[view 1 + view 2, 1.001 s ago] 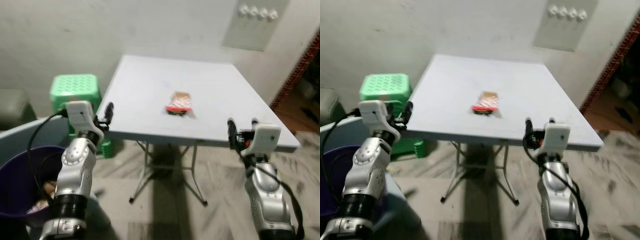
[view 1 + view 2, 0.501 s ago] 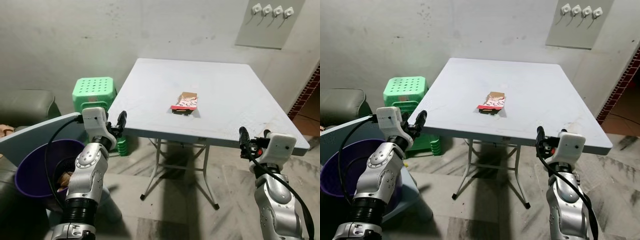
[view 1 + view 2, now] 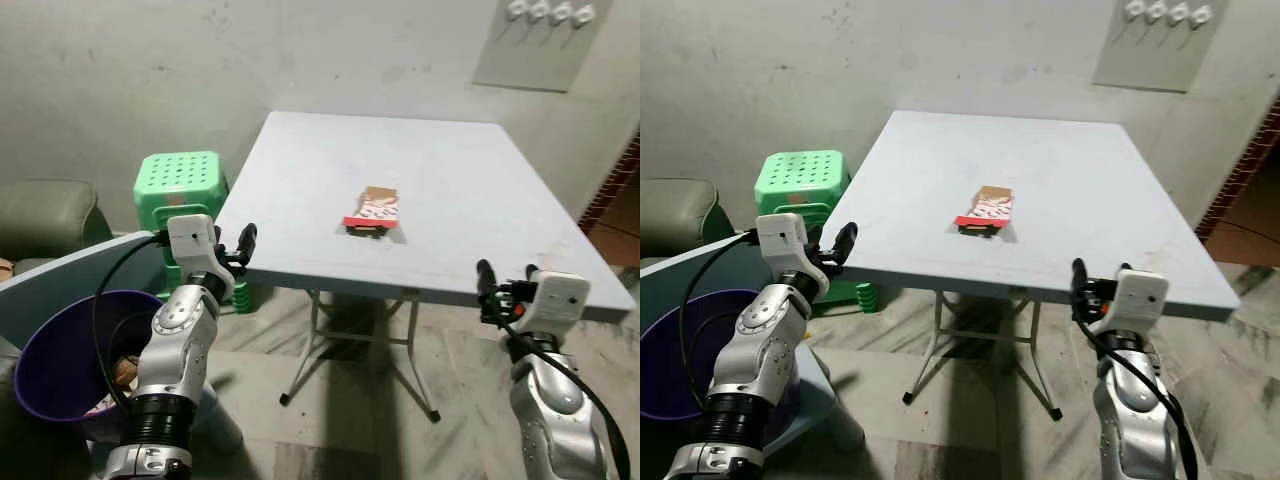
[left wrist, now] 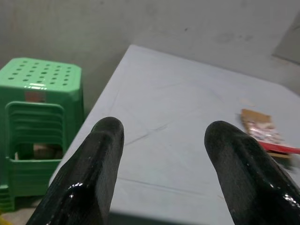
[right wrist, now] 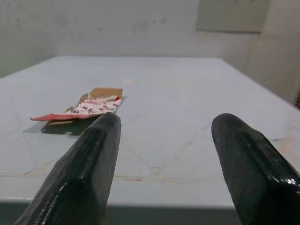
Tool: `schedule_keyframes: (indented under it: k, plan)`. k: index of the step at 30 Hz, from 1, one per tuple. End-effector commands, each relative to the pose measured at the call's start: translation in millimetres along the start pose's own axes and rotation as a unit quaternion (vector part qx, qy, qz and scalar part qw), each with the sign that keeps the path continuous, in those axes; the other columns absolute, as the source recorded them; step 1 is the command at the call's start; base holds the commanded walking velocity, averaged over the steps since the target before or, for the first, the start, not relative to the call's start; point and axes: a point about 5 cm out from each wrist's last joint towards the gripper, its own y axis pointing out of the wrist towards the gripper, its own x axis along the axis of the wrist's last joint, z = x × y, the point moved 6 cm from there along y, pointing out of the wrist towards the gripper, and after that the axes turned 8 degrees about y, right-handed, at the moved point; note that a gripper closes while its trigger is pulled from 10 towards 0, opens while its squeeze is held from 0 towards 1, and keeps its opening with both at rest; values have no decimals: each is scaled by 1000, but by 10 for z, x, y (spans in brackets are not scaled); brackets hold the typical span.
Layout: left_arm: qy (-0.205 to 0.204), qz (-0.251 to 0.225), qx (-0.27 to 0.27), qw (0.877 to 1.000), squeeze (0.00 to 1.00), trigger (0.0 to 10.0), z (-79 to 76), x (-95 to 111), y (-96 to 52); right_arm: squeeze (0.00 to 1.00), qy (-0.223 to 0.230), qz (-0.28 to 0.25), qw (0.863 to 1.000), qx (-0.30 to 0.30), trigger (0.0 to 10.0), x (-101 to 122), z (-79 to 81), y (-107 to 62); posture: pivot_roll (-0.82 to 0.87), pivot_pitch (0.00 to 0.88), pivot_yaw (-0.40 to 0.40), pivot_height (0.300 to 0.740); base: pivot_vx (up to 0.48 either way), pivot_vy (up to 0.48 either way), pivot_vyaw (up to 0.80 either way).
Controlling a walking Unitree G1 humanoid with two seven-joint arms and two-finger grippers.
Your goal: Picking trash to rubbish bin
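Two things were hard to read: the contents of the purple rubbish bin (image 3: 55,365), cut off at the frame edge beside the left arm with only a few pale scraps visible inside, and the print on the wrapper (image 3: 372,210), too small to make out.

The wrapper, a flattened red-and-white packet with a brown cardboard end, lay near the middle of the table (image 3: 470,180), ahead of both grippers and well apart from each. The left gripper (image 3: 231,247) hovered just off the table's near-left corner, its two black fingers (image 4: 96,164) spread wide with nothing between them; the wrapper sat ahead and toward its inner side. The right gripper (image 3: 505,285) hovered just off the table's near edge, above the height of the top, toward the right corner, fingers (image 5: 84,173) likewise spread apart and empty, the wrapper lying ahead of it and inward.

The table was a pale square folding top on a metal frame, standing against a stained grey wall. A stack of green plastic stools (image 3: 180,195) stood beyond the left gripper, beside the table. A grey cushioned seat (image 3: 40,215) sat further out on that side. The floor was marbled tile.
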Motion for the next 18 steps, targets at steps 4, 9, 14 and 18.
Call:
schedule_keyframes:
  k: [4,9,14,18]
  plan:
    - [0,-7,-10,1000,0,10000,-59,74,15,0,3,0,1000,6,10000,42,16,-2,-5,0,-41,740,313,0,0]
    - [1,-6,-10,1000,0,10000,-58,72,9,0,6,9,1000,9,10000,12,20,-18,-6,0,-41,740,311,0,0]
    - [12,-7,-13,1000,0,10000,-89,80,7,0,7,36,999,17,10000,-65,33,-35,-6,0,-42,740,222,0,0]
    - [27,-9,-33,999,0,10000,-173,91,-10,0,-18,53,998,36,10000,-109,41,-50,-7,0,-41,740,0,0,0]
